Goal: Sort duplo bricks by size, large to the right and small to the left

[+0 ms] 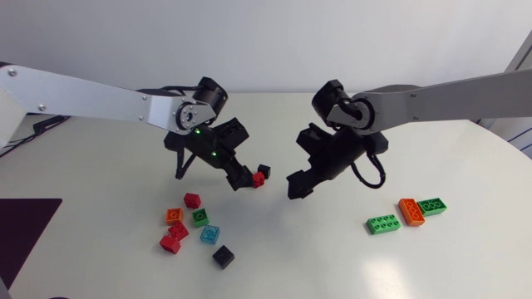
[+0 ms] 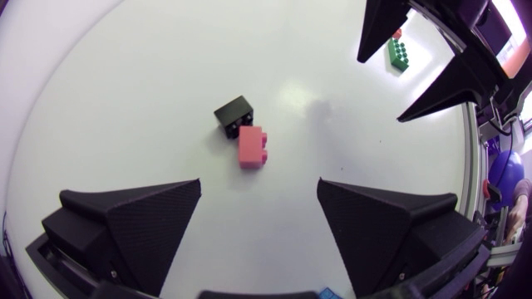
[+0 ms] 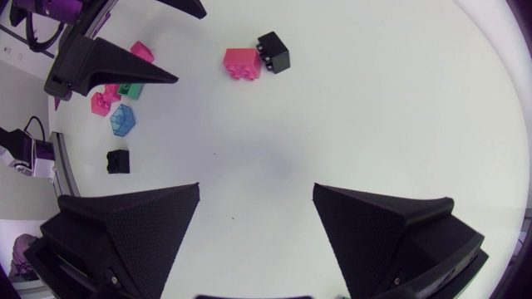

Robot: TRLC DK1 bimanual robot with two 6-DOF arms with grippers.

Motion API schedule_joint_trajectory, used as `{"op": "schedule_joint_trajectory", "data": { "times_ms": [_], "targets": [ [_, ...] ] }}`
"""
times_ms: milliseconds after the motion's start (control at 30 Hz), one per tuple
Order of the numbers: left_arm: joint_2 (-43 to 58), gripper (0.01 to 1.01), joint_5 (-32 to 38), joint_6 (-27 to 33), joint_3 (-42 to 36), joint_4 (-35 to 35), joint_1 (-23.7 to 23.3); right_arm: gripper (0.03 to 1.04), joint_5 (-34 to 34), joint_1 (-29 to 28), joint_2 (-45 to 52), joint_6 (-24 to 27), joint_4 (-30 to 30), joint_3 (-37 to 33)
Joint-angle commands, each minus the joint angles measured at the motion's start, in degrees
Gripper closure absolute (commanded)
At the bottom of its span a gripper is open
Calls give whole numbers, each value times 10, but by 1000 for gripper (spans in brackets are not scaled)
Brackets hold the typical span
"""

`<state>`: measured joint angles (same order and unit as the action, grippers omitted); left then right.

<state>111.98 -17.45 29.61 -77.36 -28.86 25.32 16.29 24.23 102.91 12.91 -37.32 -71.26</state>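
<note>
A red brick (image 1: pixel 257 180) and a black small brick (image 1: pixel 263 169) lie touching each other near the table's middle. In the left wrist view they are the red brick (image 2: pixel 252 147) and black brick (image 2: pixel 233 114), on the table ahead of my open left gripper (image 2: pixel 258 216), apart from its fingers. My left gripper (image 1: pixel 241 173) hangs just left of them. My right gripper (image 1: pixel 297 184) stands open and empty right of the pair; its own view shows the red brick (image 3: pixel 241 63) and black brick (image 3: pixel 273 50) well ahead of my right gripper (image 3: pixel 256 220).
Several small bricks lie at the front left, among them red (image 1: pixel 192 199), green (image 1: pixel 199 218), light blue (image 1: pixel 210 234) and black (image 1: pixel 222 256). At the front right, large bricks sit together: green (image 1: pixel 383 223), orange (image 1: pixel 411 212), dark green (image 1: pixel 431 205).
</note>
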Motion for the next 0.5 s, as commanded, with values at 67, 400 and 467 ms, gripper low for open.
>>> {"op": "schedule_joint_trajectory", "data": {
  "times_ms": [67,400,467],
  "targets": [
    [46,74,-8,22,-39,4,17,72,4,-19,-5,21,15,21],
    [109,205,-14,34,-92,3,29,72,4,-30,-3,27,24,8],
    [126,282,-14,34,-109,-1,29,74,4,-31,-4,27,23,4]
  ]
}}
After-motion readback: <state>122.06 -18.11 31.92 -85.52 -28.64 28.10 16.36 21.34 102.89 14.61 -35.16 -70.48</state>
